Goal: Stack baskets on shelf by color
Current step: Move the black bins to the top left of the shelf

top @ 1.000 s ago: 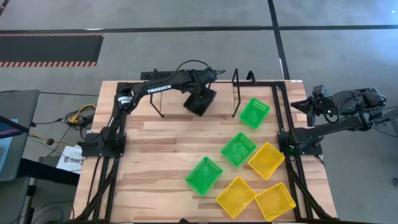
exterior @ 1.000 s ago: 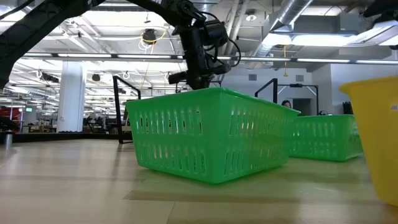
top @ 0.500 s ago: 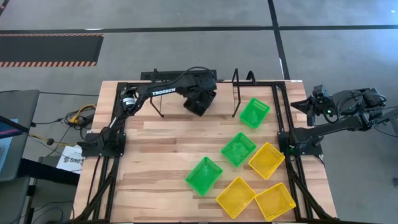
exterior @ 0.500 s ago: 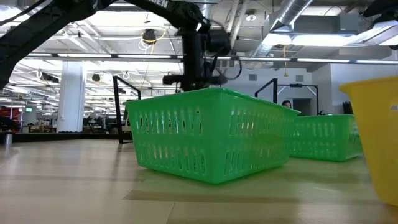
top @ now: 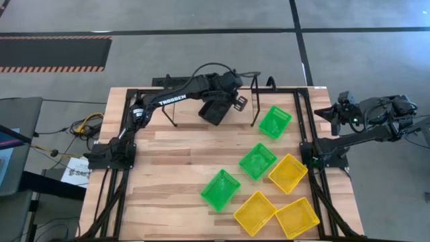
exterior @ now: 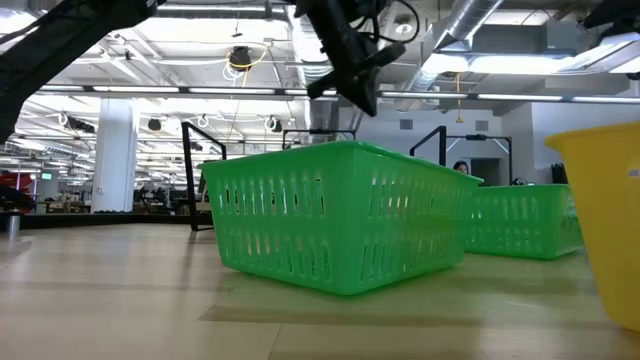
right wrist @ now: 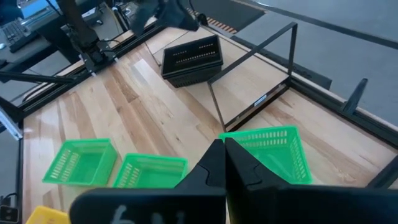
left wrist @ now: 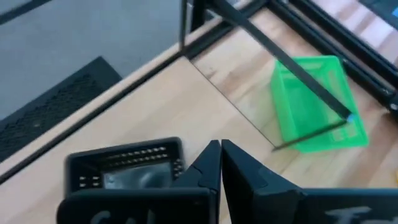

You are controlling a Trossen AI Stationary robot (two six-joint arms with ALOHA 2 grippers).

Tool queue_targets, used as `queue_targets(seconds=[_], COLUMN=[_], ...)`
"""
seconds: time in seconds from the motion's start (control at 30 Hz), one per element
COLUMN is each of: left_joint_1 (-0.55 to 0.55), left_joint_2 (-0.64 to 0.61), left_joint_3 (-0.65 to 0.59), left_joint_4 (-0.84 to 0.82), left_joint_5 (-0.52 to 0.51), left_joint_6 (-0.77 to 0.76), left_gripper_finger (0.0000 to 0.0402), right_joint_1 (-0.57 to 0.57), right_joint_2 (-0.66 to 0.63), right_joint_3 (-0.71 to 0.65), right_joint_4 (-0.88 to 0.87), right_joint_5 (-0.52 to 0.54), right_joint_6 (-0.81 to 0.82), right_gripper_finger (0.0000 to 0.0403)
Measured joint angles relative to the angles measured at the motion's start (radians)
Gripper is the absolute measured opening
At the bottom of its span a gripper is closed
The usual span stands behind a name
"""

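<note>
Now we are hovering our left gripper (top: pixel 236 101), fingers pressed together and holding nothing, above the black baskets (top: pixel 215 109) sitting on the shelf (top: pixel 195 115) at the tabletop's far edge, while our right gripper (top: pixel 329 113), likewise closed and empty, is waiting beyond the tabletop's right edge.

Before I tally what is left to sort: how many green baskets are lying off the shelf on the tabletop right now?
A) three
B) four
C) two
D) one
A: the high view shows three green baskets on the table, one beside the shelf's right upright, one mid-table and one nearer the front.
</note>
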Motion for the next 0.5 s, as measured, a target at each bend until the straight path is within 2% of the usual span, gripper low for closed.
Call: queue_targets(seconds=[0.5], left_joint_1=[-0.016], left_joint_2=[0.011], left_joint_3=[-0.001], left_joint_4=[-0.096], left_joint_5=[0.0], left_joint_6=[-0.06], left_gripper_finger=[0.0], right_joint_1=[0.0], right_joint_2=[0.0], right_joint_3=[0.0], right_joint_4=[0.0], right_joint_5=[0.001], right_joint_6=[0.002], right_gripper_finger=[0.0008])
